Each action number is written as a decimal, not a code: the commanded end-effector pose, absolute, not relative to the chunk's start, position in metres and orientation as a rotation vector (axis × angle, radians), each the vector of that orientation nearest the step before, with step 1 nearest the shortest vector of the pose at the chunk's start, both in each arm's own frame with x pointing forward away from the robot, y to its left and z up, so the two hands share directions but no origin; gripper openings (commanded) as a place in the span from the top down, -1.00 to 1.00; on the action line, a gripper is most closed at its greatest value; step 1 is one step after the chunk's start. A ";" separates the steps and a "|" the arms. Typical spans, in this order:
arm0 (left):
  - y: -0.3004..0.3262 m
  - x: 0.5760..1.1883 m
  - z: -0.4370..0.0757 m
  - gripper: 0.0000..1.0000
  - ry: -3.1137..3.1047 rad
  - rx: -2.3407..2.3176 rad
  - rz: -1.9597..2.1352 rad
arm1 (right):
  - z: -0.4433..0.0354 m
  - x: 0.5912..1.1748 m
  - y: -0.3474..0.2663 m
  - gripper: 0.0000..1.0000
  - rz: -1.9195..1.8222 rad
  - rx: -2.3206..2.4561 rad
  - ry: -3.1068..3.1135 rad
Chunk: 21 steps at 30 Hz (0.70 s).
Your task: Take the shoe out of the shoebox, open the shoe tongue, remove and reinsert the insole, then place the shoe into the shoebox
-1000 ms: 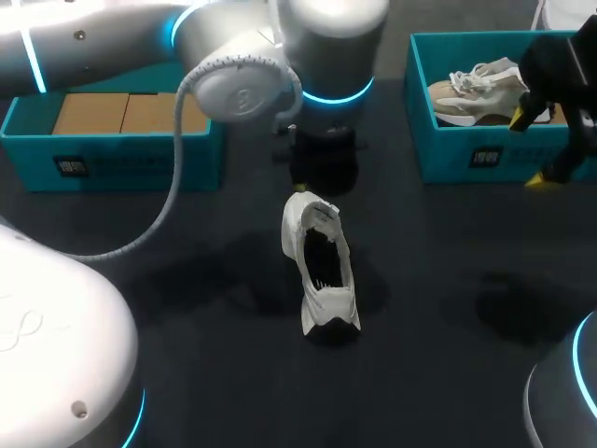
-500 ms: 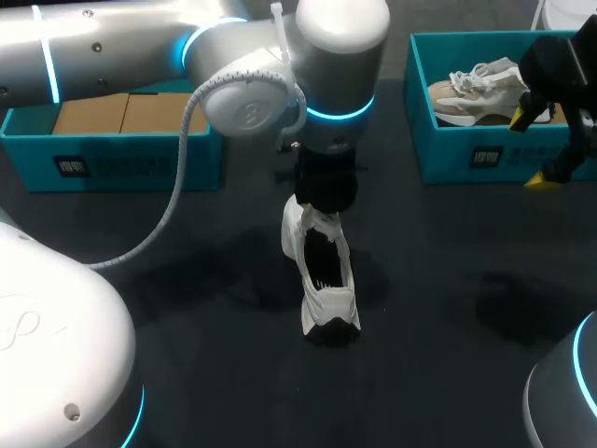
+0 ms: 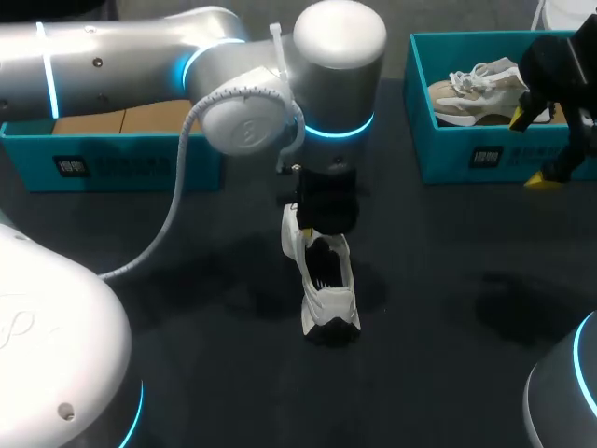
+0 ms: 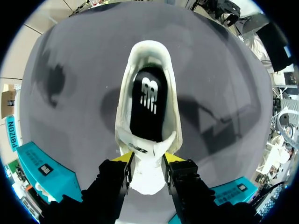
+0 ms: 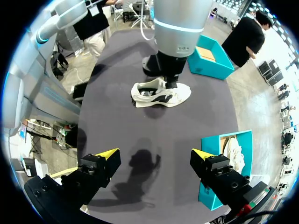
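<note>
A white shoe stands on the dark table at the centre, heel toward me, its black insole showing through the opening. My left gripper comes down on the shoe's far part. In the left wrist view that gripper is shut on the white shoe tongue, a yellow tip on each side of it. My right gripper hangs open and empty at the right, by the front wall of the right teal shoebox. From the right wrist view the gripper is well above the table, the shoe far ahead.
The right shoebox holds a beige shoe. A second teal box with brown cardboard inside stands at the back left. Bare table lies around the white shoe.
My left arm has come forward and down onto the shoe, and its fingers have narrowed onto the tongue. The right arm and the shoe have stayed put.
</note>
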<state>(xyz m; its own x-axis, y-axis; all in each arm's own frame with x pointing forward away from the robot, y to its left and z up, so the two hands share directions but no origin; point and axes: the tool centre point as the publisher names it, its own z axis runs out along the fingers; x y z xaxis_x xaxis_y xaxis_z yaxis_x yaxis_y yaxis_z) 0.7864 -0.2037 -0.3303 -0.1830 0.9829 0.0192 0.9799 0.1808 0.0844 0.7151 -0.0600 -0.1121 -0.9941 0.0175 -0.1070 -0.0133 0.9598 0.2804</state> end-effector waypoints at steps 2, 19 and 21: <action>-0.200 0.781 -0.330 0.24 2.382 1.983 0.107 | -0.112 0.717 -0.059 -1.00 0.428 0.004 3.007; -0.209 0.766 -0.330 0.24 2.389 1.998 0.072 | -0.112 0.717 -0.059 -1.00 0.428 0.004 3.007; -0.210 0.759 -0.334 0.24 2.392 2.005 0.067 | -0.112 0.717 -0.059 -1.00 0.428 0.004 3.007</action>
